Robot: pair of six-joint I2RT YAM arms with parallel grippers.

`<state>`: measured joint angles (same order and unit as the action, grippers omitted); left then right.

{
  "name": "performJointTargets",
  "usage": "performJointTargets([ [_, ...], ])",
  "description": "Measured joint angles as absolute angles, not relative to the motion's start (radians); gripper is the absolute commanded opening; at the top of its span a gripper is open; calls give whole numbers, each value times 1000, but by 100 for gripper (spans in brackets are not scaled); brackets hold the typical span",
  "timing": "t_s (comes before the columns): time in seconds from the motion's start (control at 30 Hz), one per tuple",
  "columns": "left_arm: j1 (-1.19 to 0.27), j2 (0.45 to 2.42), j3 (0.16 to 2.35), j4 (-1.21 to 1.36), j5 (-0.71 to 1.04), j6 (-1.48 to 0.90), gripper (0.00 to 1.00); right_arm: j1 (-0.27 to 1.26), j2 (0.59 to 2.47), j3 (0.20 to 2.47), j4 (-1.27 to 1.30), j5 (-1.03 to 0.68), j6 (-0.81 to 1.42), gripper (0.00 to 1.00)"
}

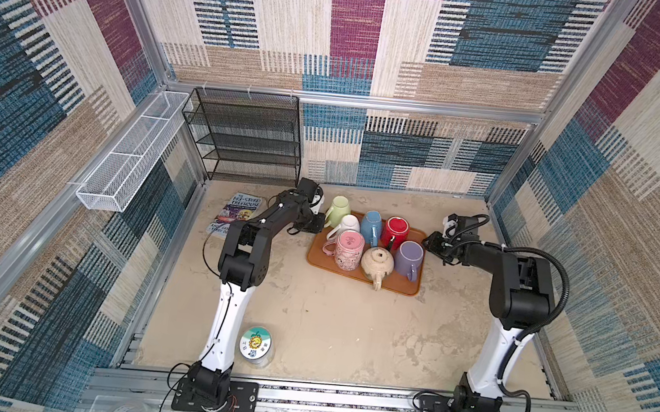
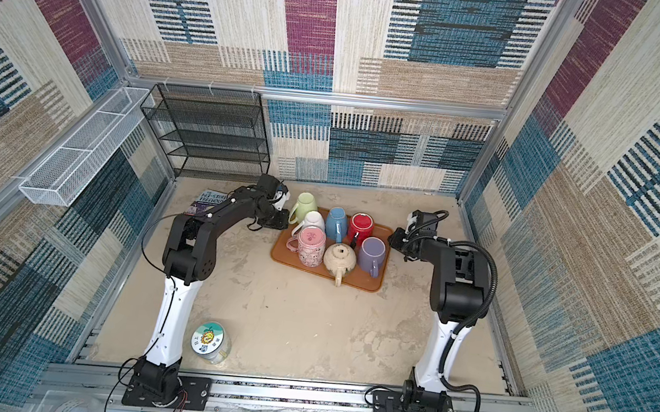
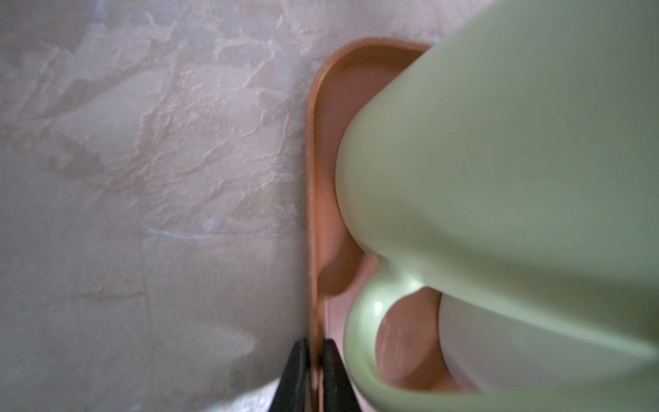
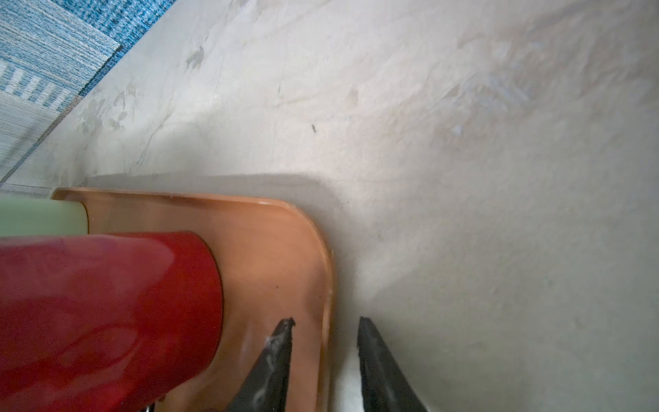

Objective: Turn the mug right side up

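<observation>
Several mugs stand bottom up on an orange tray [image 1: 354, 278]: green [image 1: 338, 209], white [image 1: 349, 222], blue [image 1: 371, 226], red [image 1: 397, 230], purple [image 1: 410, 256] and pink [image 1: 349, 248]. The green mug [image 3: 499, 178] leans at the tray's far left corner. My left gripper [image 3: 315, 344] is shut on the tray's left rim [image 3: 313, 178], beside the green mug's handle. At the opposite end my right gripper [image 4: 325, 321] stands open astride the tray's right rim [image 4: 326, 271], one finger inside near the red mug [image 4: 107, 303], one outside.
A cream teapot [image 1: 376, 264] sits on the tray's near side. A book [image 1: 238, 212] lies left of the left gripper [image 1: 318, 222]. A black mesh rack [image 1: 248, 135] stands at the back left, a white wire basket [image 1: 133, 149] hangs on the left wall. A lidded jar [image 1: 257, 345] stands near the left arm's base.
</observation>
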<state>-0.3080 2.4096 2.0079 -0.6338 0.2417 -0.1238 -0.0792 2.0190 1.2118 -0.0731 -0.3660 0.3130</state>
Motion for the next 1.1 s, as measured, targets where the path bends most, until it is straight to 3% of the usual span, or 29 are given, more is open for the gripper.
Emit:
performJointTargets([
  [0.17,-309,2407,2004,-634,238,-138,0,-69,2031,1225,-76,-356,309,23],
  [0.57,-318,2348,1888,-548,214,-166,0,-51,2027,1213,-68,-302,316,0],
  [1.1,-340,2085,1471,-446,197,-292,0,-15,1958,1128,-82,-299,267,0],
])
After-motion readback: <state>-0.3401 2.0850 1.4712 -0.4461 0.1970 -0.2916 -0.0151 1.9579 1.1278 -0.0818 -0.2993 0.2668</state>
